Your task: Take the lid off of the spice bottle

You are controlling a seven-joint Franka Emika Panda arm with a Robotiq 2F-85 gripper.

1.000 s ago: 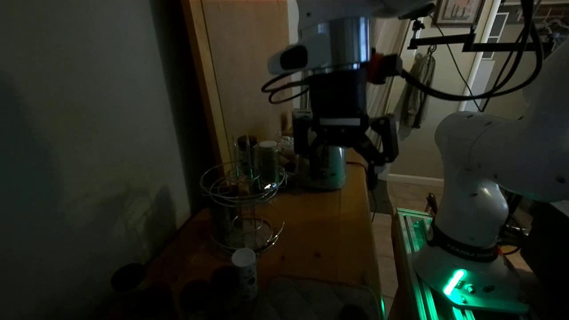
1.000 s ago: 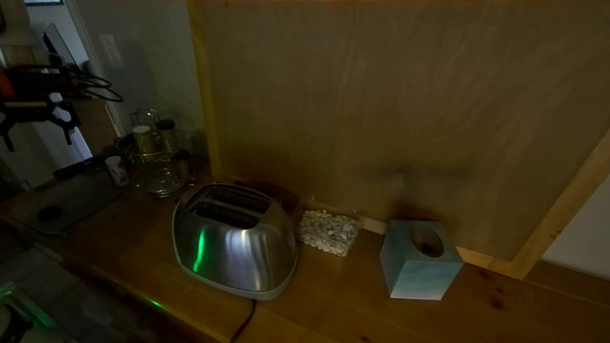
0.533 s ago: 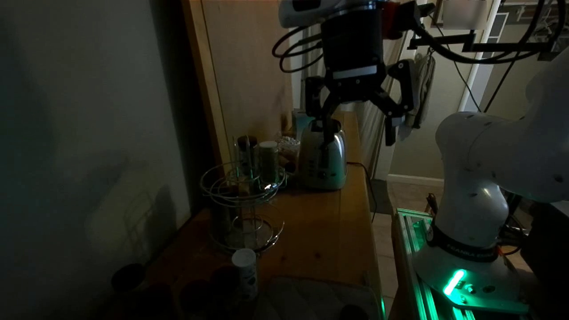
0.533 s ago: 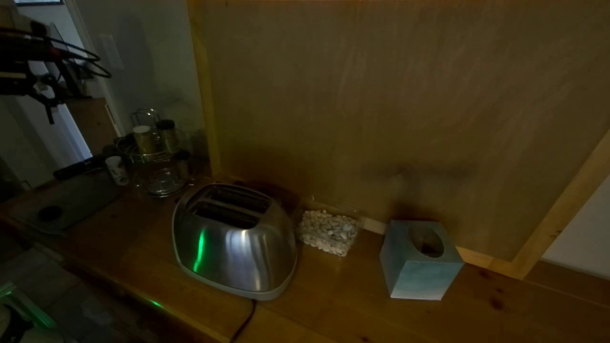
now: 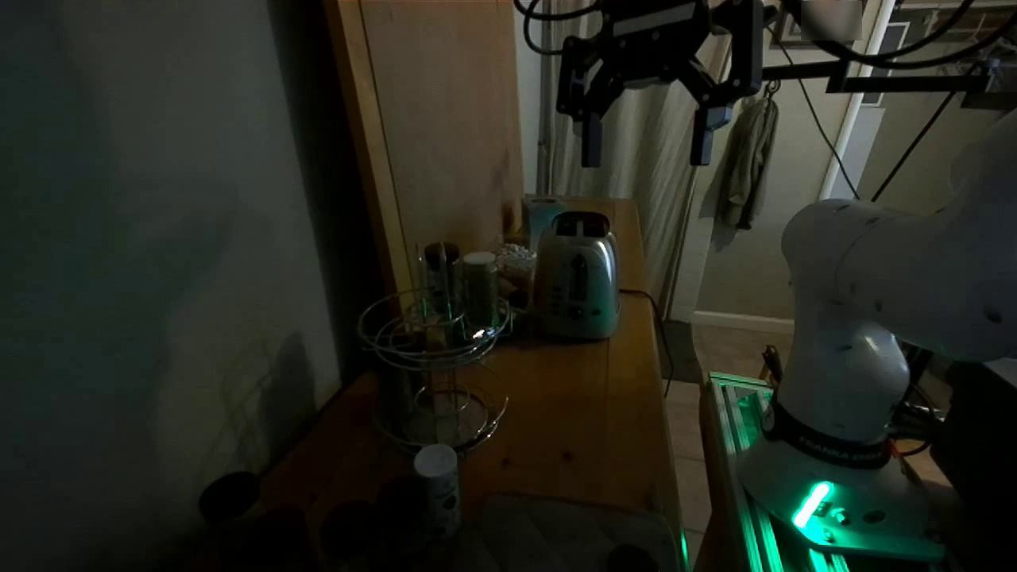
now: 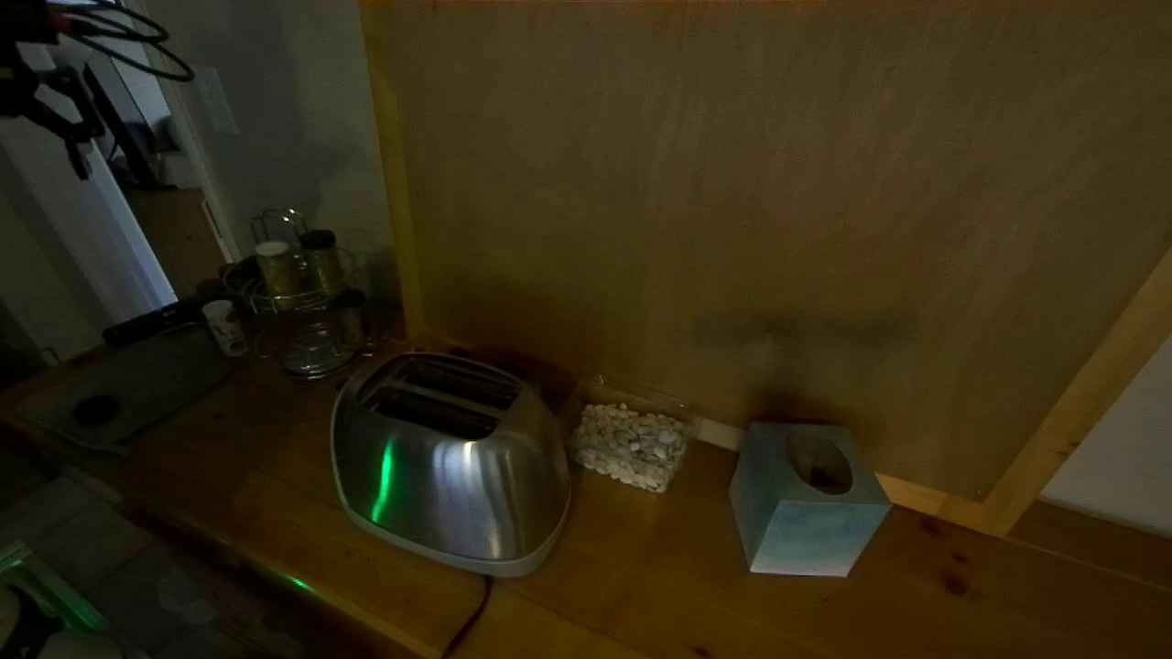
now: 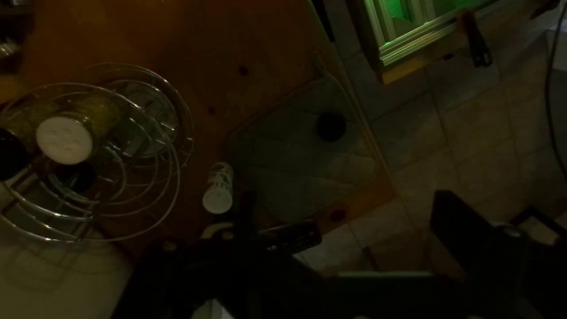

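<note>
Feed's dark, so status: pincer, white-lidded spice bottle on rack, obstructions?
Pincer open, empty, high up. Spice bottle upright, lid on. Wire rack around its lower part may hinder a low approach.

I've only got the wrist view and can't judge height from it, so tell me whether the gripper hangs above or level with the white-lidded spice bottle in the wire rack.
Observer: Above. In both exterior views the gripper hangs higher than the top of the white-lidded spice bottle.
Operator: Copy. My picture has green light on the metal frame at the top right. Find me where it comes from.
Observer: In an exterior view a strip on the robot's base glows green; that is most likely the source.
</note>
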